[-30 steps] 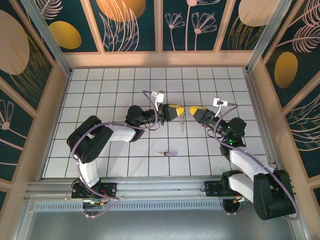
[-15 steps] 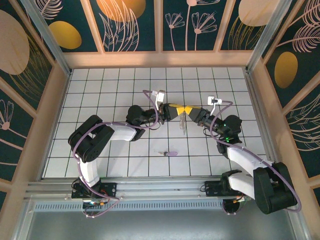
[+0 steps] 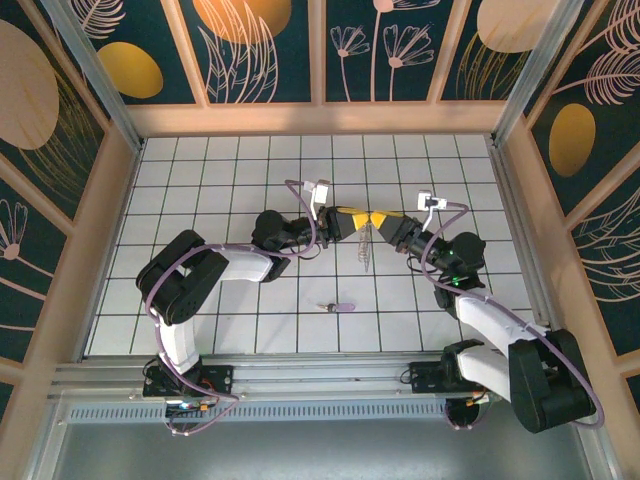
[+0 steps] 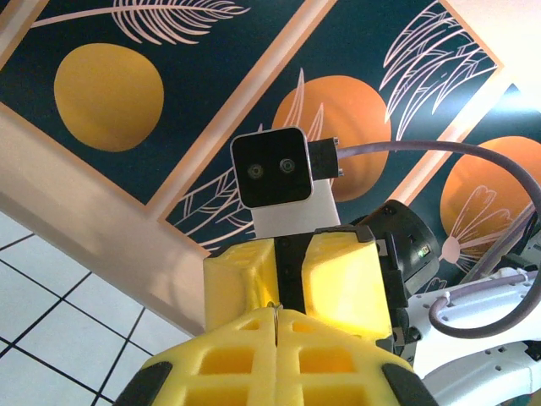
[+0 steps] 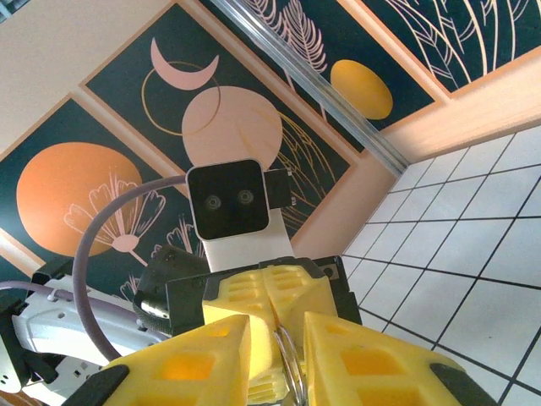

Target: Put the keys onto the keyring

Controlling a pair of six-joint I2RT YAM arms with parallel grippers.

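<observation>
Above the middle of the white tiled table (image 3: 200,180) the two arms meet nose to nose, yellow tips all but touching. The left gripper (image 3: 355,220) has its fingers pressed tight together, and in its own wrist view a thin wire sticks out of the seam between them, so it is pinching the keyring (image 3: 367,246). The ring hangs down just below the point where the tips meet. The right gripper (image 3: 383,220) faces it. From its wrist camera the fingers (image 5: 203,355) stand a little apart with the ring's wire in the gap; whether they bite on it I cannot tell.

The key (image 3: 341,307), lilac-headed, lies flat on the tiles nearer the arm bases, well apart from both grippers. Purple cables (image 3: 300,190) loop over each wrist beside the small white camera boxes (image 3: 319,190). Dark painted panels with orange discs and pale leaves (image 3: 250,50) wall in the table on three sides.
</observation>
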